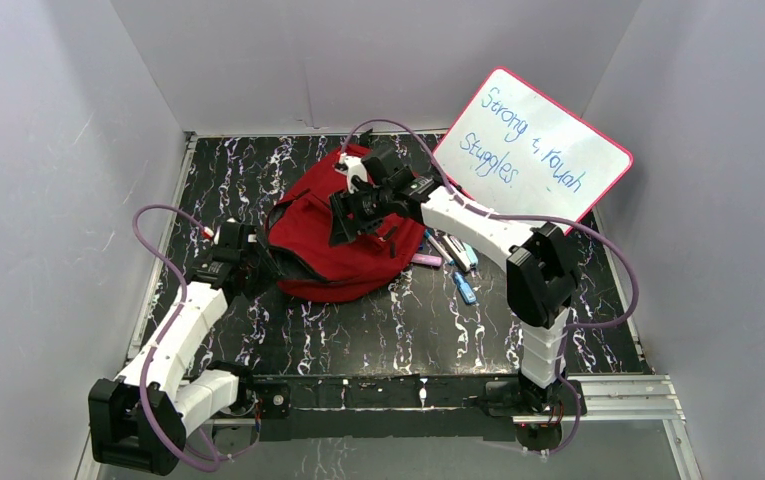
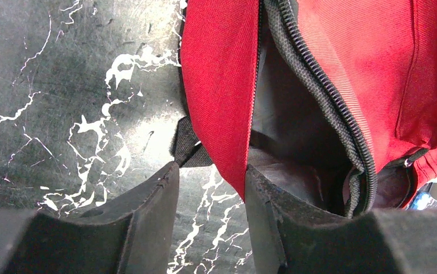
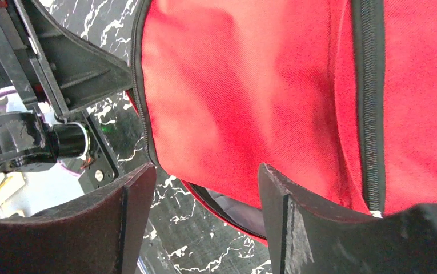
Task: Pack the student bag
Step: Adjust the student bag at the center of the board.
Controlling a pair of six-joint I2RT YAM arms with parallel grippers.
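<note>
Judging from the overhead view, the packing has barely begun. The soft red fabric student bag (image 1: 343, 250) lies slumped on the black marbled table (image 1: 358, 330), a little toward 10 o'clock from its centre. Its dark main zipper is open and the grey lining shows, with nothing visible inside. At the bag's 9 o'clock edge the left gripper (image 2: 211, 171) is partly open. Its fingers straddle the tip of the red opening flap without clamping it. The right gripper (image 3: 205, 171) hangs spread wide over the bag's top panel, holding nothing. A loose cluster of coloured pens and markers (image 1: 448, 252) and a small blue object (image 1: 466, 288) lie outside at the bag's 3 to 4 o'clock, all left to load.
</note>
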